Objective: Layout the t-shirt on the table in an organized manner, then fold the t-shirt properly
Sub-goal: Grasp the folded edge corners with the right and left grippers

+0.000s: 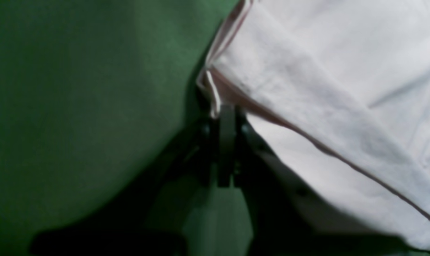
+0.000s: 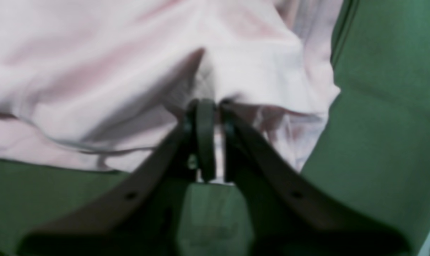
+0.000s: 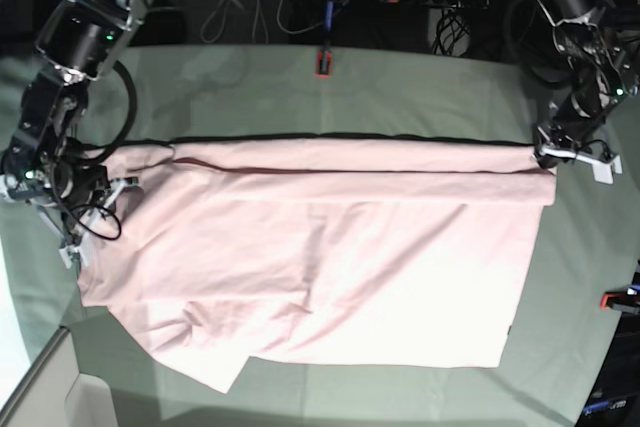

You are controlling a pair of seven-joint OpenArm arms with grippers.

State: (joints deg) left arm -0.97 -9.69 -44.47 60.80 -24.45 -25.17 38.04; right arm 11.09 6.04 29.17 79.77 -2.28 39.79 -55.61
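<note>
T-shirt (image 3: pixel 330 267): pale pink, spread wide across the table (image 3: pixel 300 87), its far edge pulled into a long straight fold line between the two arms; the near-left corner lies rumpled and uneven.
Print: no lettering shows, so it is probably face down or folded under.
How it handles: thin, soft and light by the look of it. It should drape and crease easily, drag along the cloth rather than slide, and sag wherever it is not held taut.
Where to hold: the hemmed corners and fold ends look best. A pinch through both layers near a seam should keep the edge straight.
Left gripper (image 1: pixel 225 117): clamped tight at the folded corner of the shirt, a white hem edge just at its tips.
Right gripper (image 2: pixel 211 106): jaws a little apart, a sliver of fabric showing in the gap. I cannot tell whether it grips the cloth or is letting go.
Clamps: a red-and-black clamp (image 3: pixel 323 61) sits at the far table edge, well clear of the shirt.
</note>
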